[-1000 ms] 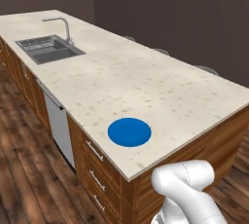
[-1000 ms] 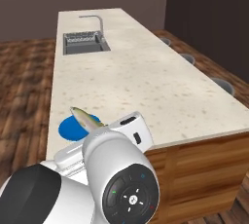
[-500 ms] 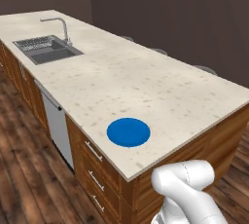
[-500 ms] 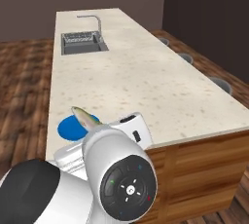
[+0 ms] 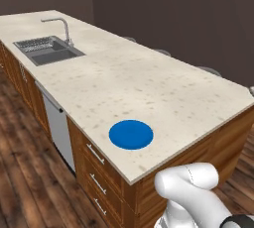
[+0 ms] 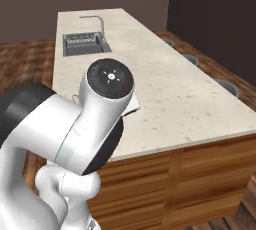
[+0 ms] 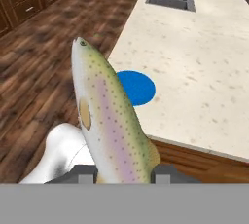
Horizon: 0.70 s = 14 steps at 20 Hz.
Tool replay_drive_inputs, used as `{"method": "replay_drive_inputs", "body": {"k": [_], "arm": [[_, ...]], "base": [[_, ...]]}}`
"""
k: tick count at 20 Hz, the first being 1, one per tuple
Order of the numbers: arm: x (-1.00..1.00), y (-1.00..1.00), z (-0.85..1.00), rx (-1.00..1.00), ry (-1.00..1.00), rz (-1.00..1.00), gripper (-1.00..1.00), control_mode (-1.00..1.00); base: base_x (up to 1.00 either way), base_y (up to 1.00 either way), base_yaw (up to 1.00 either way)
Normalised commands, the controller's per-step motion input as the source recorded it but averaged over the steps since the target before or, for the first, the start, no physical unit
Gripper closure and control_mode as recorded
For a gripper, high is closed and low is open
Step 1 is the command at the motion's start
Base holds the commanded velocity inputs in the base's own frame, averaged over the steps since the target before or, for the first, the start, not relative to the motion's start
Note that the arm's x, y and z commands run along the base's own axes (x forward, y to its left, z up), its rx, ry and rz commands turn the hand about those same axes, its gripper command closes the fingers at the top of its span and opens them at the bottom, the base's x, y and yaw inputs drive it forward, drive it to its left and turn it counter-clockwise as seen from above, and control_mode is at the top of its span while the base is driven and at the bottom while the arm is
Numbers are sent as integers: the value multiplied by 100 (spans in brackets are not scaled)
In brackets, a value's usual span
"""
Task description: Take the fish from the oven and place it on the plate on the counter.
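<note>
Gripper (image 7: 124, 172) is partly closed on the fish (image 7: 109, 121), one dark fingertip on each side of its lower body in the hand view; the fish is held, not lying on anything. The fish points head-up away from the hand, olive-green back, pink stripe, dark speckles, orange fin patch on the side.

Landmark: the plate (image 5: 131, 134). It is flat, round, bright blue, with nothing on it, sitting on the counter (image 5: 149, 85) close to the near edge by the drawer fronts (image 5: 94, 172). In the hand view the plate (image 7: 138, 86) shows just behind the fish's upper body, partly covered by it; the fish is between camera and plate, off the counter edge, over the wooden floor (image 7: 39, 72) side. How high above the plate level the fish hangs is unclear.

The sink (image 5: 47, 49) with its faucet (image 5: 62, 26) is well apart from the plate, toward the far end of the same counter. In the right base view the arm's big white joint (image 6: 107, 86) blocks the plate area; the sink (image 6: 85, 44) is visible beyond it.
</note>
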Motion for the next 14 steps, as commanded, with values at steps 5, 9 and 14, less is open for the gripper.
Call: {"method": "replay_drive_inputs", "body": {"k": [5, 9, 14], "arm": [[61, 69, -31, -23, 18, 0, 100, -100], [52, 55, -52, -21, 9, 0, 100, -100], [39, 16, -43, -6, 0, 0, 100, -100]], "base": [[0, 0, 0], [0, 0, 0], [0, 0, 0]]}}
